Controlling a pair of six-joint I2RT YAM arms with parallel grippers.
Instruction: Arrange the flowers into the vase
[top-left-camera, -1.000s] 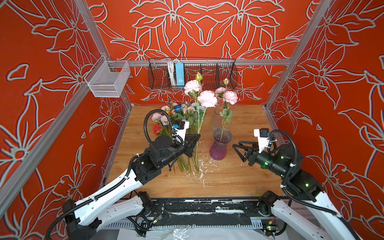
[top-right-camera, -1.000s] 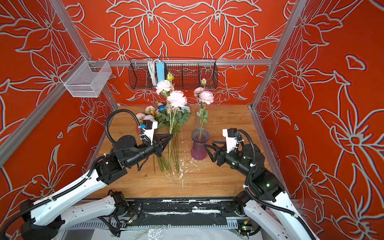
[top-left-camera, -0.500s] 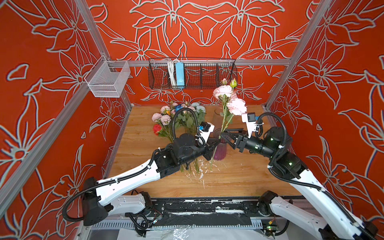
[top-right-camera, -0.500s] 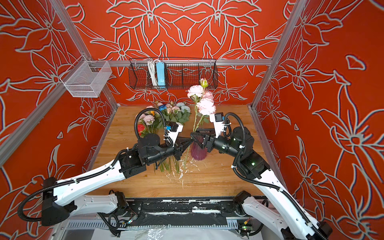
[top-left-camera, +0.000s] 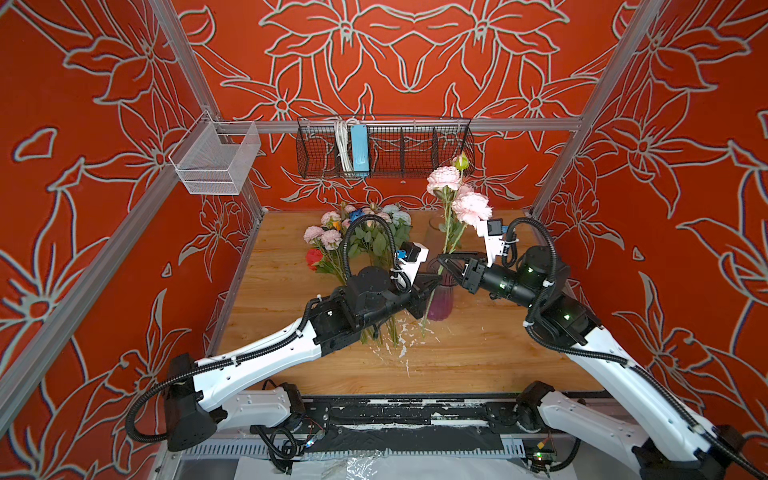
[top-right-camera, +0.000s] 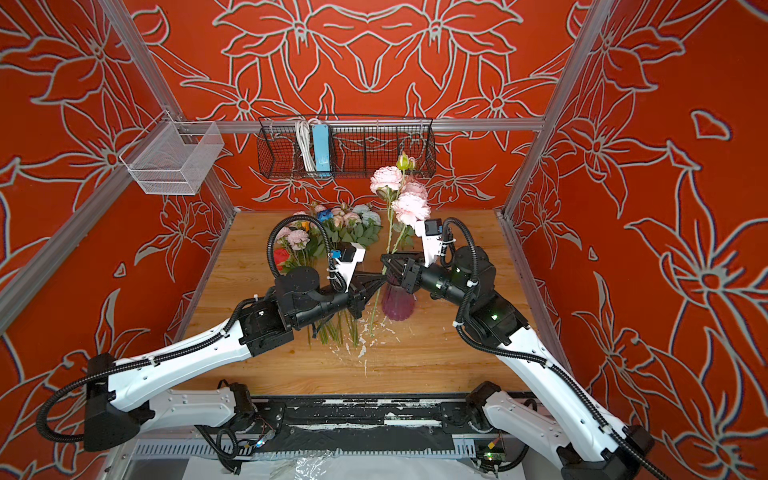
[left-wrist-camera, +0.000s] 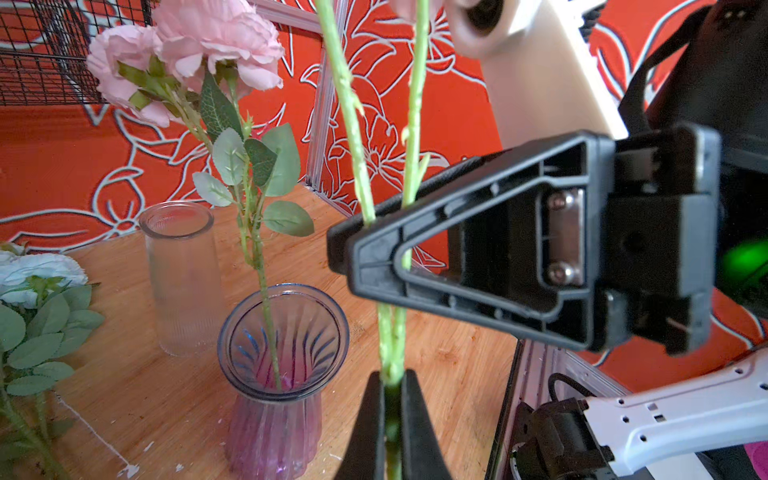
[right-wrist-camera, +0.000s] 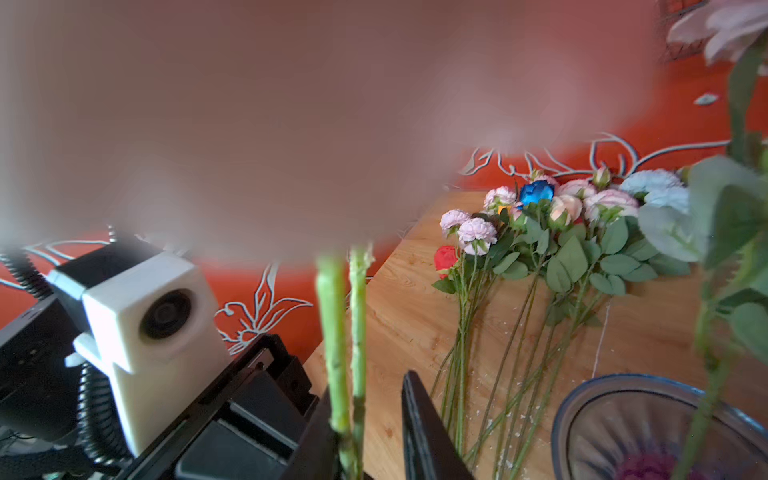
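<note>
A purple glass vase (top-left-camera: 440, 305) (top-right-camera: 398, 307) (left-wrist-camera: 274, 424) stands mid-table with one pink flower (left-wrist-camera: 216, 41) standing in it. My left gripper (top-left-camera: 432, 283) (top-right-camera: 376, 281) (left-wrist-camera: 390, 374) is shut on one forked green stem (left-wrist-camera: 353, 124) (right-wrist-camera: 332, 311) of pink flowers (top-left-camera: 471, 208) (top-right-camera: 411, 208), held upright just left of the vase mouth. My right gripper (top-left-camera: 442, 259) (top-right-camera: 384, 259) (right-wrist-camera: 365, 382) sits higher on the same stem. Its jaws stand on either side of it; the stem leans on one jaw and a gap shows to the other, so it is open.
More flowers (top-left-camera: 361, 237) (top-right-camera: 332, 228) (right-wrist-camera: 561, 216) lie in a pile on the wooden table (top-left-camera: 291, 291) behind my left arm. A clear ribbed glass (left-wrist-camera: 183, 270) stands behind the vase. A black wire basket (top-left-camera: 384, 147) and a white mesh basket (top-left-camera: 216, 162) hang on the walls.
My left gripper has carried the forked flower stem rightward from the pile to the vase. My right gripper has come in from the right to the stem, and its jaws have narrowed round it.
</note>
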